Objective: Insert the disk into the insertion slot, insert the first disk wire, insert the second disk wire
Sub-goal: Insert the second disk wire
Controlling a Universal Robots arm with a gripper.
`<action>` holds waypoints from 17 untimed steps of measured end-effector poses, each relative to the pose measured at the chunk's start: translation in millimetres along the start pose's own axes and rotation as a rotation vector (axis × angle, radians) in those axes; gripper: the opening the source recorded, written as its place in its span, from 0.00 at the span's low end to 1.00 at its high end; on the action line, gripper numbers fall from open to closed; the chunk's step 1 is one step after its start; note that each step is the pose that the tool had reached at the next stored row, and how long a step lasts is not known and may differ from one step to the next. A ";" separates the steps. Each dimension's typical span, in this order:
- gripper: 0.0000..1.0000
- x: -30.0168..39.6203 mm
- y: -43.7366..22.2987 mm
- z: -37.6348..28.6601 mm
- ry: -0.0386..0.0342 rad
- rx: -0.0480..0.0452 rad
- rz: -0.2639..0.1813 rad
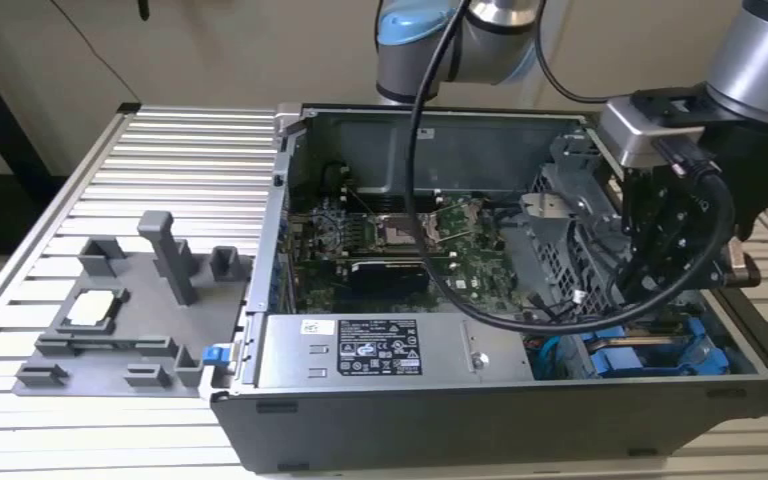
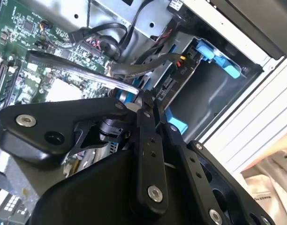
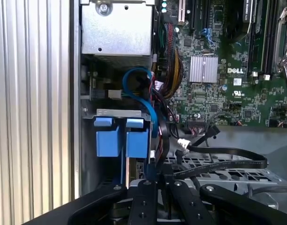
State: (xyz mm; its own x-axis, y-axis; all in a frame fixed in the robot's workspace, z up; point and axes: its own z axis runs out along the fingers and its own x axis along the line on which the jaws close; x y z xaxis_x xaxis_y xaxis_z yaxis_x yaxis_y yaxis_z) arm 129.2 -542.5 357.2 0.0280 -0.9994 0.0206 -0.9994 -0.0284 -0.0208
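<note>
In the exterior view the black gripper (image 1: 662,262) hangs low inside the open grey computer case (image 1: 518,420), over the grey sheet-metal drive cage (image 1: 574,245) near the case's corner at the exterior view's right. Below it, the bright blue plastic carrier ends (image 1: 651,352) sit in the insertion slot (image 1: 631,362) along the case's near edge; the disk itself is hidden in there, apparently already seated. The grey power-supply box with a white sticker (image 1: 384,350) lies beside them. On the ribbed bench, a grey fixture tray (image 1: 124,320) stands well apart.

In the second wrist view the gripper's black fingers (image 2: 150,110) are pressed close together on what looks like a thin dark cable (image 2: 134,70) near a blue carrier end (image 2: 218,58); whether it is truly pinched I cannot tell for certain.

In the first wrist view two blue carrier ends (image 3: 120,136) face the camera, with a looped blue cable (image 3: 146,93) and black flat cables (image 3: 228,164) crossing between gripper and green motherboard (image 3: 228,70).

The risk, as I judge it: the crowded cables could snag the fingers, or a connector held slightly tilted could miss its socket and bend. The arm's own thick black hose (image 1: 558,315) also droops into the case and may catch on the cage.
</note>
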 end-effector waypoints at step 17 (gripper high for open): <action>0.16 20.8 -20.5 2.4 -0.0067 -0.0894 0.000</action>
State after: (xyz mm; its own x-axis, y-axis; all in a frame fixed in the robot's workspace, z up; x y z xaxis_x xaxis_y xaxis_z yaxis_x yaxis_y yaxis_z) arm 150.2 -562.8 355.7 0.0279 -0.9995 0.0140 -0.9973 -0.0269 0.0685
